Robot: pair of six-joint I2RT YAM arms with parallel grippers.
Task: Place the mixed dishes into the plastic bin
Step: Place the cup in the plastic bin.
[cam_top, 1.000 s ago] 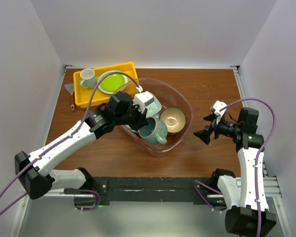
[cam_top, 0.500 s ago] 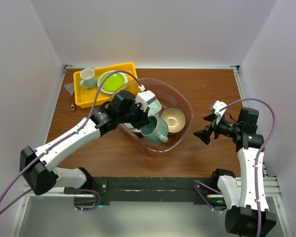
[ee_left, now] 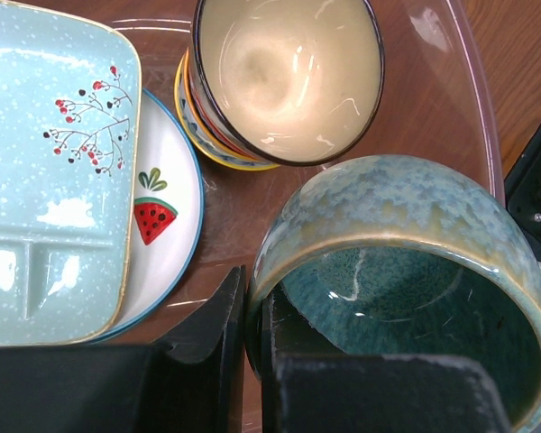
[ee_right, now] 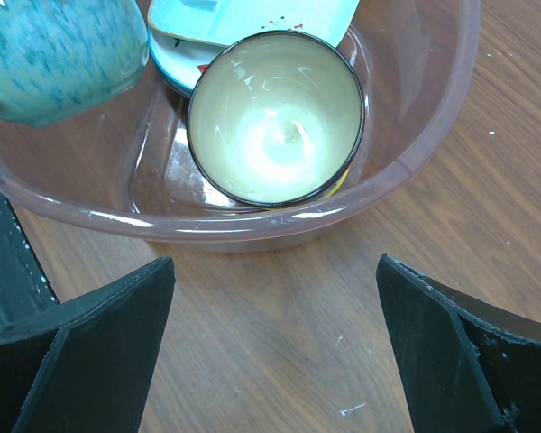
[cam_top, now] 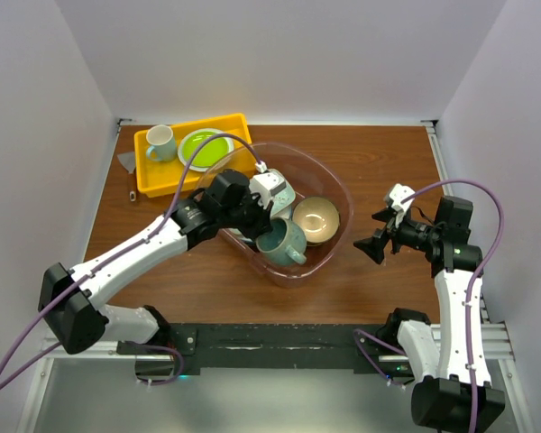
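The left tool (ee_left: 251, 361) pinches the rim of a speckled grey-green glazed mug (ee_left: 406, 225), one finger inside the wall and one outside, holding it tipped over the near end of a large clear, pink-tinted plastic bin (cam_top: 329, 176) that sits at the middle of the brown wooden bench (cam_top: 379, 153). Whether the mug touches the bin's floor cannot be told. Just beyond the mug, inside the bin, a dark-rimmed bowl with a cream-yellow inside (ee_left: 284, 72) nests upright in a second patterned, yellow-edged bowl (ee_left: 194, 126). On the bin's left side a pale-green rectangular divided tray with a red-berry sprig (ee_left: 45, 180) lies over a white round plate with a watermelon mark (ee_left: 167, 225). The right tool (cam_top: 371, 233) hovers over the bench near its right edge, apart from the bin, jaws spread wide and holding nothing. At the bench's far left corner an opaque yellow rectangular tray (cam_top: 149, 180) carries a lime-green plate (cam_top: 206, 147) and a pale mug with a green band (cam_top: 161, 142).
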